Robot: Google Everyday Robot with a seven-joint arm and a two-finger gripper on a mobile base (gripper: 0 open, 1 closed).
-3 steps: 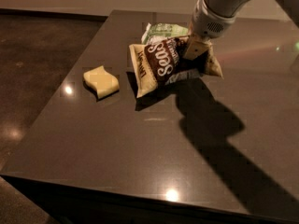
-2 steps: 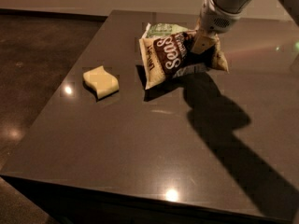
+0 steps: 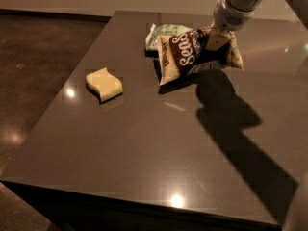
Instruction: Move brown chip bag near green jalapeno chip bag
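Note:
The brown chip bag (image 3: pixel 190 54) with white "Sea Salt" script lies at the back of the dark table (image 3: pixel 154 143), its left end overlapping the front of the small green jalapeno chip bag (image 3: pixel 166 32) behind it. My gripper (image 3: pixel 215 38) comes down from the upper right and is opening on the brown bag's right part, which is slightly lifted and tilted. Most of the green bag's lower part is hidden by the brown bag.
A pale yellow wavy sponge (image 3: pixel 103 83) lies on the left side of the table. The table's left edge drops to a dark floor (image 3: pixel 33 57). The arm's shadow falls across the right half of the table.
My gripper has carried the brown chip bag back and to the right, toward the green bag, which it now overlaps. The sponge has not moved.

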